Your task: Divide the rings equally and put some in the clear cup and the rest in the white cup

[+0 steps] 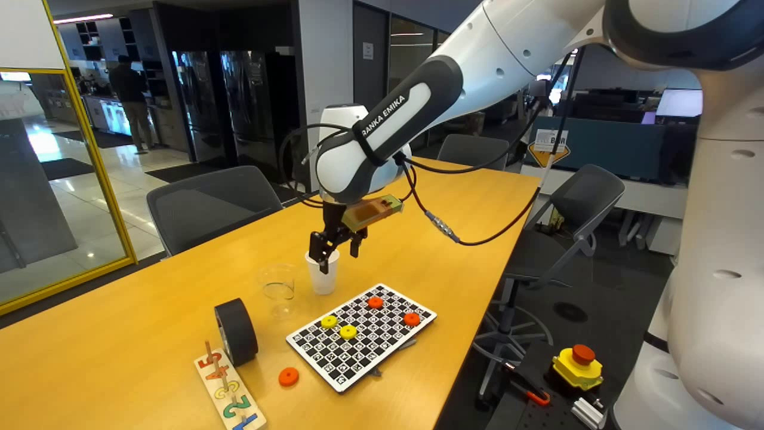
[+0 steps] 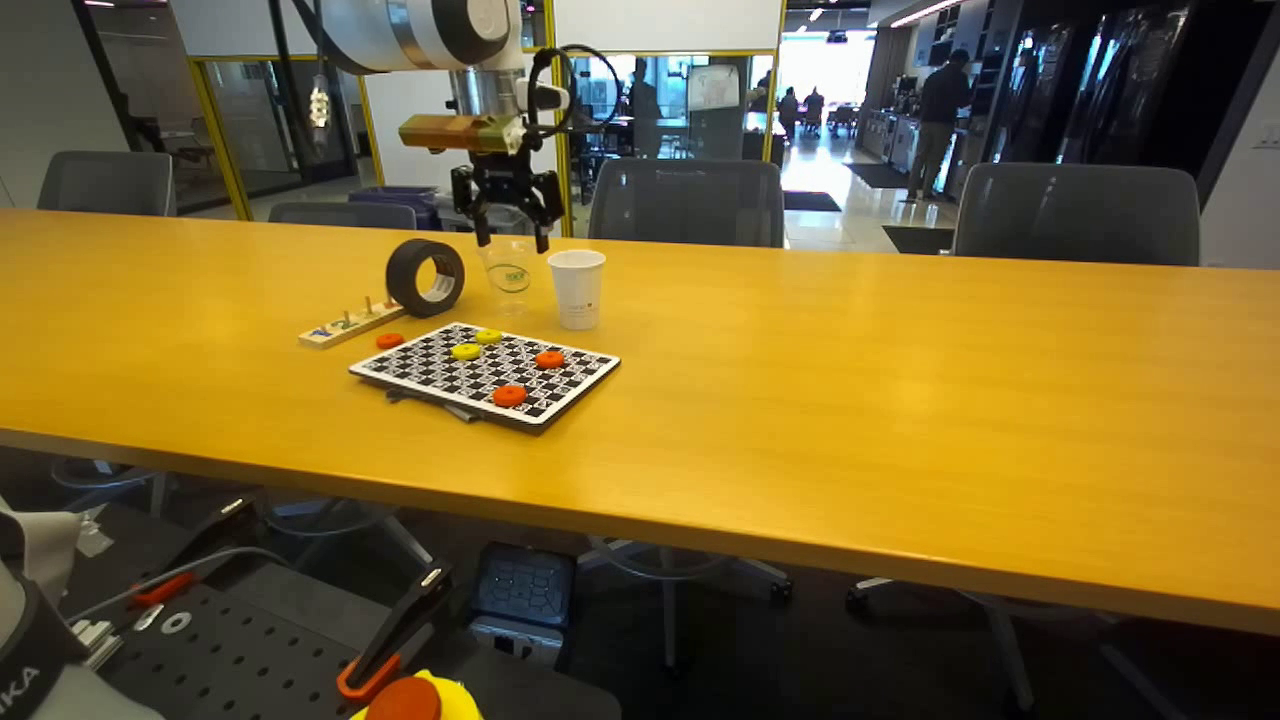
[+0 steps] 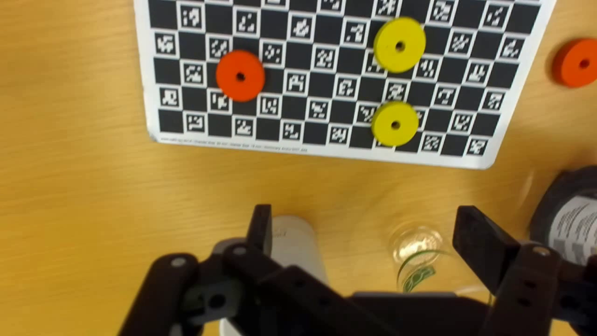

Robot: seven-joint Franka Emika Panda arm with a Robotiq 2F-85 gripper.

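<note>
Lying on a black-and-white checkered board (image 2: pixel 485 373) are two yellow rings (image 2: pixel 466 351) and two orange-red rings (image 2: pixel 510 396), one orange ring (image 2: pixel 390 341) left of it; beyond, a clear plastic cup (image 2: pixel 508 288) and, right, an opaque white cup (image 2: pixel 578 292) are standing, the black gripper (image 2: pixel 512 244) hovering by them, jaws apart.

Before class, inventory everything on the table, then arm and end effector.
rings: five, three orange, two yellow, all but one orange on checkerboard
checkerboard: one, black and white, on table
other pieces: count unclear, grey, under checkerboard
white cup: one, white, beside clear cup
clear cup: one, transparent, beside roll
roll: one, black, beside peg board
peg board: one, wooden, on table
arm: one, white and black, overhead
end effector: one, black, open near cups
</note>
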